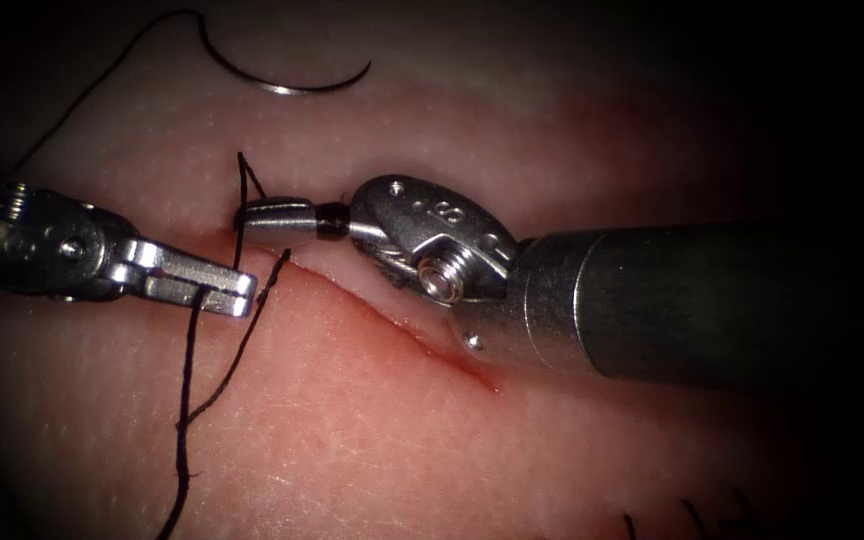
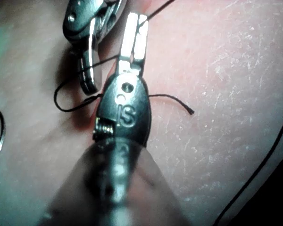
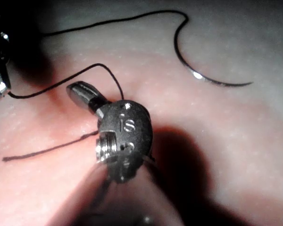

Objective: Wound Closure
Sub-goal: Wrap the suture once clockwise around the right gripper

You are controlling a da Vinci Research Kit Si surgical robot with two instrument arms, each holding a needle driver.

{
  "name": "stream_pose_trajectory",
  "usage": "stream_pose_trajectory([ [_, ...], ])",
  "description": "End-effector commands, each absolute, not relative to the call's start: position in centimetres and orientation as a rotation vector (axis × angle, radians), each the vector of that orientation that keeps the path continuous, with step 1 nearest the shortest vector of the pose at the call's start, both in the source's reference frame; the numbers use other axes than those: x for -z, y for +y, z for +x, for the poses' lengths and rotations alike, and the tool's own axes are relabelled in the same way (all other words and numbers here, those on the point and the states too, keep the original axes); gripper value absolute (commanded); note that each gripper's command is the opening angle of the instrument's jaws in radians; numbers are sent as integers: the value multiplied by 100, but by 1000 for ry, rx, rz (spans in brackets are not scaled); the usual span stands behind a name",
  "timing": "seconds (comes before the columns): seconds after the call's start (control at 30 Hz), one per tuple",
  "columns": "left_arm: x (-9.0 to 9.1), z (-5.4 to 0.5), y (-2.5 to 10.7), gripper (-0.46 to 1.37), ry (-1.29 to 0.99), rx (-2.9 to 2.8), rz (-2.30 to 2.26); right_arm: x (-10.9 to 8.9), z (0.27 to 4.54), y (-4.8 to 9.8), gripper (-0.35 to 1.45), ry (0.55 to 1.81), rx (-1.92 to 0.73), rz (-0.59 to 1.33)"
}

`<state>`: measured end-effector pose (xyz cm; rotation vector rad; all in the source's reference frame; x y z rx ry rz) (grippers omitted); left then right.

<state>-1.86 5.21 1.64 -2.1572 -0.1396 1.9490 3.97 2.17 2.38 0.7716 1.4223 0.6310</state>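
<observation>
**Needle free on the tissue, both tools at the cut's left end**

The needle [image 1: 287, 85] lies loose on the tissue [image 1: 372, 440], near its far edge, well behind the cut [image 1: 392, 330]. The left tool [image 1: 237, 290] comes in from the left and holds the thread [image 1: 190, 380] just left of the cut. The right tool [image 1: 252, 213] comes from the right, its tip just behind the left tool, beside the thread.

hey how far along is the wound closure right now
Done so far: thread already passes through the tissue at the left end of the cut, and the needle lies free on the tissue above, held by neither tool. In hand: the left tool holds thread there, the right tool beside it, jaws shut. Left: the cut running right still gapes, unstitched.
</observation>
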Motion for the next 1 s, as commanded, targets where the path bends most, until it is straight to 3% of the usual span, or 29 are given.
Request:
stream_pose_trajectory([
  [0.03,-165,-186,521,-35,-140,-1944,-2163,-240,399,217,-35,1424,-623,778],
  [0.6,-173,-194,514,-35,-208,-1885,-2082,-261,431,235,-35,1533,-705,911],
  [1.0,-177,-186,516,-35,-259,-1816,-2014,-262,443,248,-35,1749,-727,958],
])
